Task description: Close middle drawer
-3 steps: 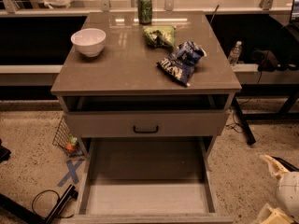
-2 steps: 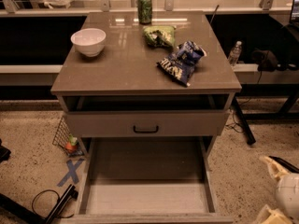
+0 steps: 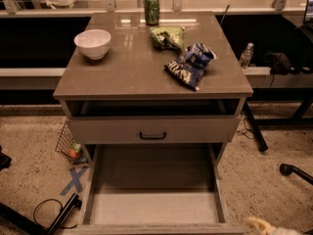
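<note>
The middle drawer (image 3: 154,207) is pulled far out of the cabinet and is empty. Its front edge (image 3: 156,228) lies along the bottom of the view, and its handle is hidden. Above it, the taller-fronted top drawer (image 3: 195,130) with a black handle (image 3: 152,135) stands slightly open. Only a cream-coloured tip of my gripper (image 3: 264,225) shows at the bottom right corner. It is just right of the middle drawer's front right corner; whether it touches the drawer cannot be seen.
On the cabinet top (image 3: 132,72) are a white bowl (image 3: 92,43), a green can (image 3: 152,8), a green bag (image 3: 167,36) and a blue chip bag (image 3: 190,65). A wire basket (image 3: 68,146), a blue tape X (image 3: 74,180) and a cable (image 3: 49,212) lie on the floor at left.
My gripper has dropped lower and a little left at the bottom right, so less of it shows now. The drawers have not moved.
</note>
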